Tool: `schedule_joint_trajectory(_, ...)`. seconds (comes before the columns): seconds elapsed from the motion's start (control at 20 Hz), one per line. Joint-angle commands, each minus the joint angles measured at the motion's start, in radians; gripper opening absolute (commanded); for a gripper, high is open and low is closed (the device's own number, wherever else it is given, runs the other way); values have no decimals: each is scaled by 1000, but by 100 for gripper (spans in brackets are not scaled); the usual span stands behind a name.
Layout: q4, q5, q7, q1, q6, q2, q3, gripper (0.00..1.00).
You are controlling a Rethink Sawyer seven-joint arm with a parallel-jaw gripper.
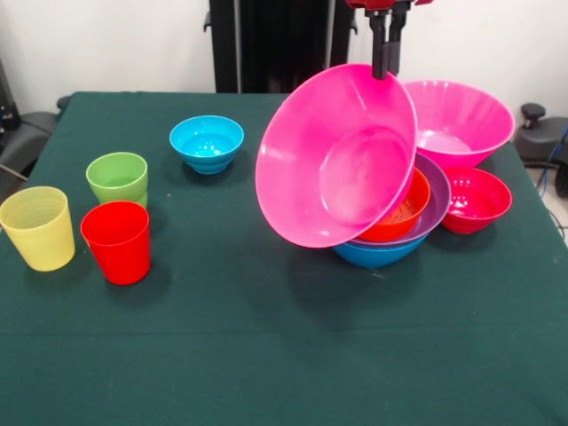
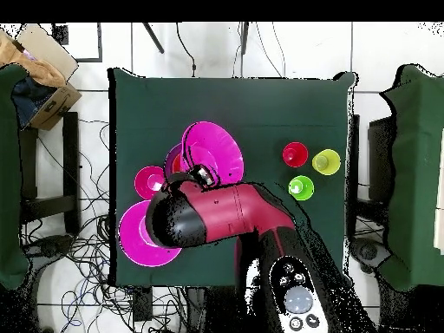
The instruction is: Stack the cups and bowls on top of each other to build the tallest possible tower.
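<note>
My gripper point(image 1: 385, 71) comes down from the top edge and is shut on the upper rim of a big pink bowl point(image 1: 337, 155). That bowl hangs steeply tilted, its inside facing the front. Its lower edge rests against the tower: a blue bowl point(image 1: 373, 255) at the bottom, a purple bowl point(image 1: 437, 209) in it, an orange bowl point(image 1: 406, 213) inside that. From overhead the tilted pink bowl point(image 2: 212, 149) shows beside the gripper point(image 2: 205, 176). The yellow cup point(image 1: 37, 227), red cup point(image 1: 116, 241) and green cup point(image 1: 117, 177) stand apart at the left.
A second pink bowl point(image 1: 460, 120) stands upright behind the tower, with a crimson bowl point(image 1: 477, 200) right of it. A cyan bowl point(image 1: 207, 142) sits alone toward the back left. The green table point(image 1: 266, 355) has other green tables along its sides.
</note>
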Motion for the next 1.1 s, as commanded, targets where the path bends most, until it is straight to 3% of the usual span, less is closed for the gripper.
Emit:
schedule_joint_trajectory(0.05,52,-17,124,9,-12,22,-12,0)
schedule_joint_trajectory(0.4,18,-28,178,79,-2,38,-68,0)
schedule_joint_trajectory(0.65,-71,11,212,150,166,117,-131,0)
schedule_joint_trajectory(1.1,-92,44,215,213,158,125,-193,0)
